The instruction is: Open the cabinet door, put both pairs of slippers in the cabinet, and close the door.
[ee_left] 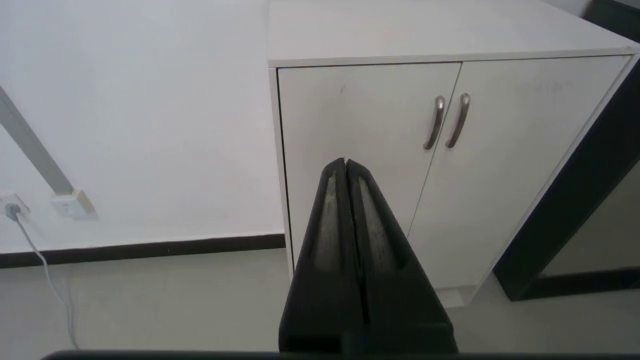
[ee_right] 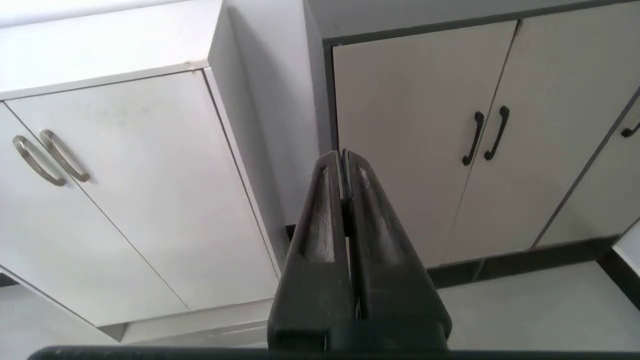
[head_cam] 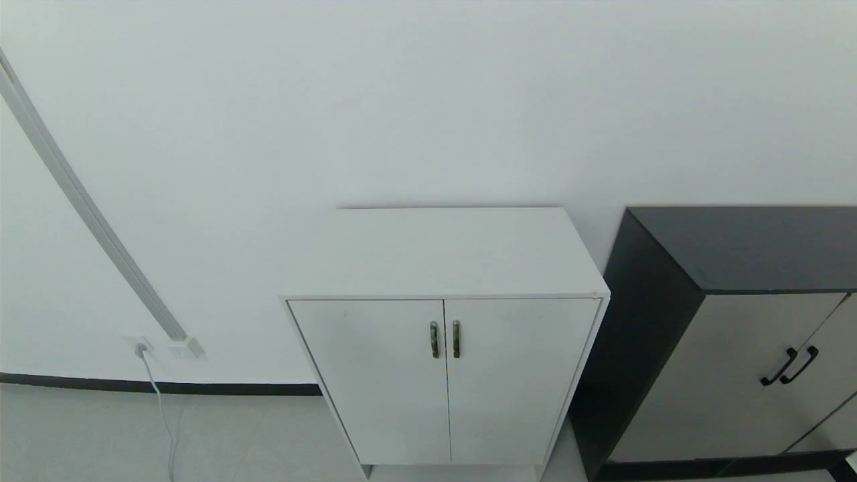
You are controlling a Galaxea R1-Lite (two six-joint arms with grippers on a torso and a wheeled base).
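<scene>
1. The white wall point(head_cam: 335, 100) stands at the far side, and the pale floor point(head_cam: 80, 435) meets it at a dark baseboard point(head_cam: 167, 387).
2. The white cabinet point(head_cam: 455, 251) stands upright on the floor in the middle of the scene, with its back against the wall. Its long axis is vertical and its front faces the near side. Both of its doors are shut and meet at a seam in the middle.
3. A black cabinet point(head_cam: 736, 248) with grey doors stands just beside it on the right, also upright and shut.
4. A long grey cable channel point(head_cam: 80, 194) runs slanted down the wall on the left, to a socket point(head_cam: 139, 347) from which a white cable point(head_cam: 163, 415) hangs to the floor.
5. The left gripper point(ee_left: 345, 170) has its fingers pressed together and grasps nothing. It is on the near side, apart from the white cabinet, and points toward the left door.
6. The right gripper point(ee_right: 342, 160) is closed in the same way and is empty. It points toward the place where the two cabinets meet.
7. Two metal handles point(head_cam: 434, 339) on the white cabinet stand vertical, one on each side of the seam, near the top of the doors.
8. Two black handles point(head_cam: 778, 368) sit together on the black cabinet.
</scene>
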